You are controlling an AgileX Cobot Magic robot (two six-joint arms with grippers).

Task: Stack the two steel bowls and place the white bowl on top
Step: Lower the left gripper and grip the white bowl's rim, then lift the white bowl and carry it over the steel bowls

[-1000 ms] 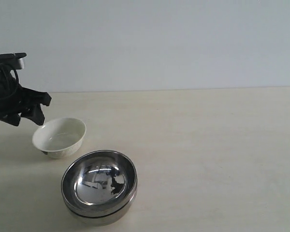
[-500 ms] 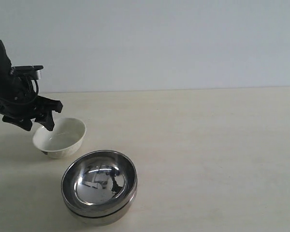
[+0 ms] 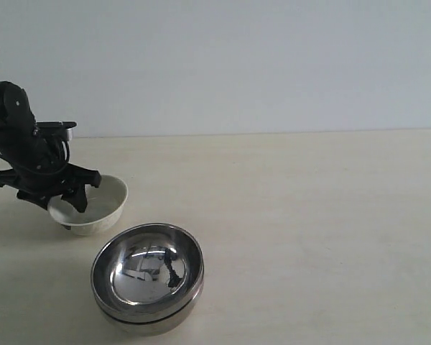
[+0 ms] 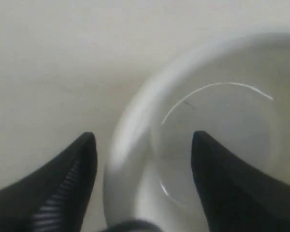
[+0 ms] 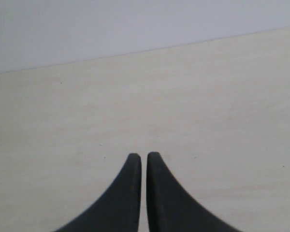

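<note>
The two steel bowls sit nested at the front left of the table: the upper bowl [image 3: 148, 269] rests inside the lower one, of which only a band [image 3: 158, 318] shows beneath the rim. Just behind them to the left stands the white bowl [image 3: 104, 203], upright. My left gripper [image 3: 61, 203] is open and straddles the white bowl's left rim. In the left wrist view one of the left gripper's [image 4: 144, 135] fingers is inside the white bowl [image 4: 227, 111] and the other is outside it. My right gripper [image 5: 143, 155] is shut on nothing above bare table, out of the exterior view.
A pale wooden table [image 3: 309, 215] runs to a plain light wall at the back. The table's right half holds no objects.
My left gripper has moved right and down from beside the white bowl until its open fingers straddle the rim. The bowls have not moved.
</note>
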